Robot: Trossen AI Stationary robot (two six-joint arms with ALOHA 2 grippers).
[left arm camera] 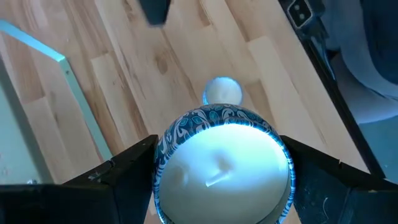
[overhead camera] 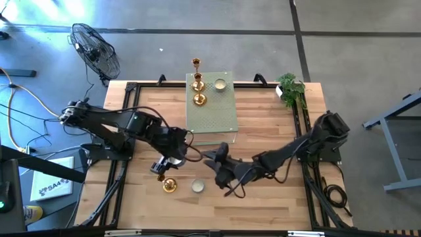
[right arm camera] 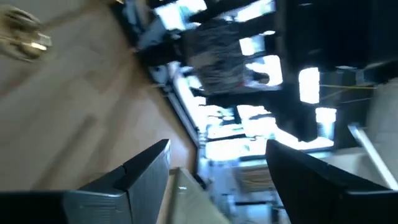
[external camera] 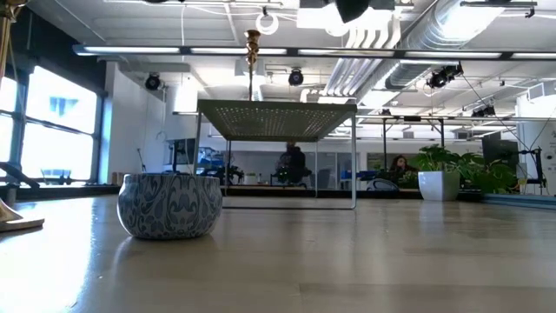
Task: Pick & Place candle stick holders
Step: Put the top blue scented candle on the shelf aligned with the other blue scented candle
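My left gripper (overhead camera: 164,167) hangs over the table's near left part, shut on a low round cup (left arm camera: 221,168) with a blue-patterned wall and white filling. Below it a second such cup (left arm camera: 222,90) (overhead camera: 197,187) (external camera: 169,204) rests on its base on the wood. A gold candle stick holder (overhead camera: 169,185) stands beside it. On the pale green slab (overhead camera: 212,112) stand more gold holders (overhead camera: 199,99) and a cup (overhead camera: 220,84). My right gripper (right arm camera: 217,168) (overhead camera: 218,163) is open near the table's middle, with nothing between its fingers. My left gripper pinches the cup's round side wall (left arm camera: 171,140) between its two fingers (left arm camera: 124,177), one on each opposite side. The fingers slant down at it from above. The cup is lifted clear of the table, its white top toward the wrist.
The slab stands on thin legs (external camera: 354,165) at the table's far middle. A potted plant (overhead camera: 291,89) sits at the far right corner. Bare wood lies along the near edge and right of the loose cup. A fan (overhead camera: 95,49) stands on the floor beyond the table.
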